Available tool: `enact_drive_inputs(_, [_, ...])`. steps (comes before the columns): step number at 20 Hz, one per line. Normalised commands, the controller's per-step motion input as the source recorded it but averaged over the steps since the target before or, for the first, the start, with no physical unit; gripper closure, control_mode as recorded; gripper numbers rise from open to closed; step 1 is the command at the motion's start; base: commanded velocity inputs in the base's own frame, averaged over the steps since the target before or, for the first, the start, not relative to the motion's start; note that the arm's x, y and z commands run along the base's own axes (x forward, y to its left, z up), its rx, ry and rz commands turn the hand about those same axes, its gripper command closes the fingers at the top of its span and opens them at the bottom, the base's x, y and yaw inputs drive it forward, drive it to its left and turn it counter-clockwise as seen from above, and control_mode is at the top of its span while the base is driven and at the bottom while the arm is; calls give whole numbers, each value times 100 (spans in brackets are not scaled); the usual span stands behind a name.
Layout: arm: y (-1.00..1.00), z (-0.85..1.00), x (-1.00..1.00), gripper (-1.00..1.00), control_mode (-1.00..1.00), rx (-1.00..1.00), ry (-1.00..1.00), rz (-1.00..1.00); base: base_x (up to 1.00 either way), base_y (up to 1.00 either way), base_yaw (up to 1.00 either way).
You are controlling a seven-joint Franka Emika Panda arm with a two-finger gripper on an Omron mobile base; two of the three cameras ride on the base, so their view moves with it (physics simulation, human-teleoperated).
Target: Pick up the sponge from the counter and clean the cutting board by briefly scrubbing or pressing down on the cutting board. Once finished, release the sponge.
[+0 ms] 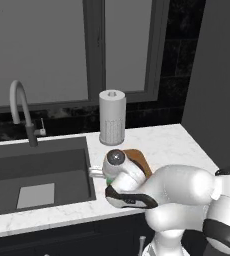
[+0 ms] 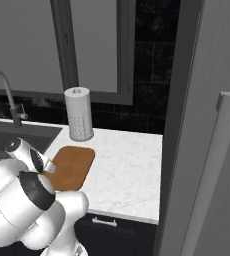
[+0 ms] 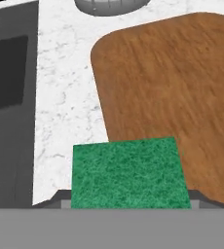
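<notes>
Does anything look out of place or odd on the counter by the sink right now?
Nothing stands out. The cutting board lies flat on the counter, the paper towel roll stands upright behind it, and nothing is spilled. In the hand view the sponge sits between the gripper fingertips, over the board's edge.

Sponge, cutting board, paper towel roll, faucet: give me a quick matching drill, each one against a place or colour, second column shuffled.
Things:
1. sponge
2. cutting board
3. paper towel roll
4. faucet

Descriptions:
A. white, upright by the window
B. brown, flat on the counter
C. green top, nearest the hand camera
D. curved, behind the sink

Pairs: 1-C, 2-B, 3-A, 4-D
</notes>
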Motion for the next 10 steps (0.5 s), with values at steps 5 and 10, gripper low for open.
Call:
enact_drive_inputs(5, [-16, 78, -28, 100, -100, 0, -6, -2, 0, 0, 0])
enact_drive_inputs(10, [-59, 64, 2, 100, -100, 0, -2, 23, 0, 0, 0])
